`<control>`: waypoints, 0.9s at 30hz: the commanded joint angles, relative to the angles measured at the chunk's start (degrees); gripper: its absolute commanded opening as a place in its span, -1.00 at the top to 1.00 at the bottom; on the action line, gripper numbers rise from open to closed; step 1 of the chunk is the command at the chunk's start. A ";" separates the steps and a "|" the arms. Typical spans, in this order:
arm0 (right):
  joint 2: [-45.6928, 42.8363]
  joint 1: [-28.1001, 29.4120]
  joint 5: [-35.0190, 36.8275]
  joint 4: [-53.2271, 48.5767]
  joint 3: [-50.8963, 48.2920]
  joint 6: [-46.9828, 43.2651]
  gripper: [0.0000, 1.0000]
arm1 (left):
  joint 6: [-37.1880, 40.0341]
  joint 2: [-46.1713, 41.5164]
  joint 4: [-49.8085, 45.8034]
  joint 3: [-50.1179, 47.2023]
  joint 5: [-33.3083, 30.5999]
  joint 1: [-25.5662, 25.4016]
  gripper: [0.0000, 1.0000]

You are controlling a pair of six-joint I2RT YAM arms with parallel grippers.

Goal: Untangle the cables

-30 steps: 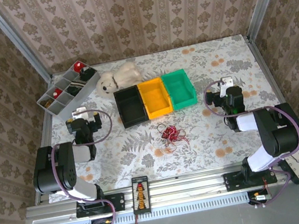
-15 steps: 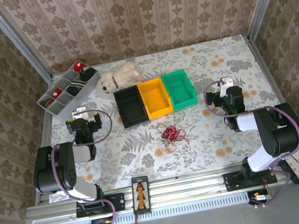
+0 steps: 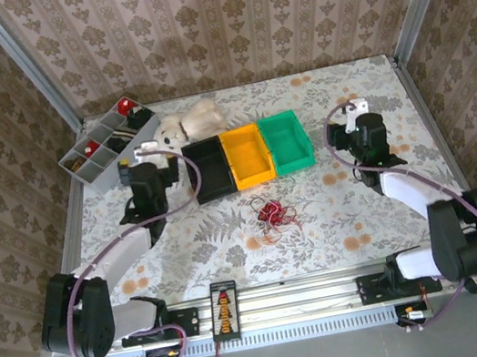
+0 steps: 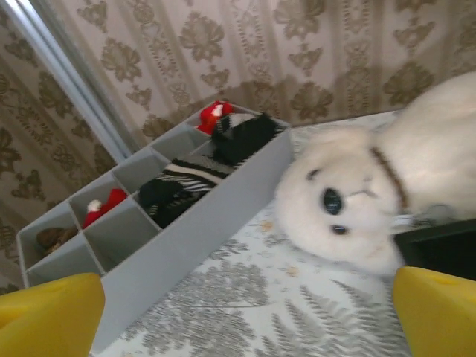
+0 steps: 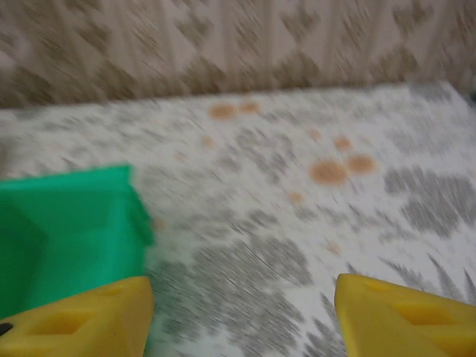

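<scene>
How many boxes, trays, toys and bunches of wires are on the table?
Boxes: 3 (black box, yellow box, green box)
Grey tray: 1
Toy dog: 1
Bunch of cables: 1
Total: 6

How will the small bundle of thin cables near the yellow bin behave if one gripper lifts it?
The cables are thin, looping wires, so they are probably floppy and light. They lie bunched together, so pulling one strand may drag the whole bundle. Loose loops could slip from a pinch.
</scene>
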 commanded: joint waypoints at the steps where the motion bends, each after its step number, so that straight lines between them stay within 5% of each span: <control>1: -3.09 6.57 -0.07 -13.33 3.22 1.21 -0.34 | -8.67 -0.64 -15.51 1.55 -3.04 -7.58 -1.00; 6: -4.14 15.57 -6.47 -25.50 6.29 4.25 -0.32 | -11.11 0.63 -16.92 1.14 13.80 -18.31 -1.00; 10: -3.85 20.04 -9.26 -31.87 5.62 8.67 -0.32 | -5.87 3.74 -23.69 4.62 24.19 -23.71 -0.95; 16: -3.11 21.19 -13.15 -38.43 3.53 15.21 -0.28 | 1.30 9.66 -32.40 10.08 30.95 -28.37 -0.88; 27: 1.08 27.25 -15.51 -46.67 1.03 15.89 -0.23 | 2.86 20.18 -28.90 14.43 32.06 -29.57 -0.75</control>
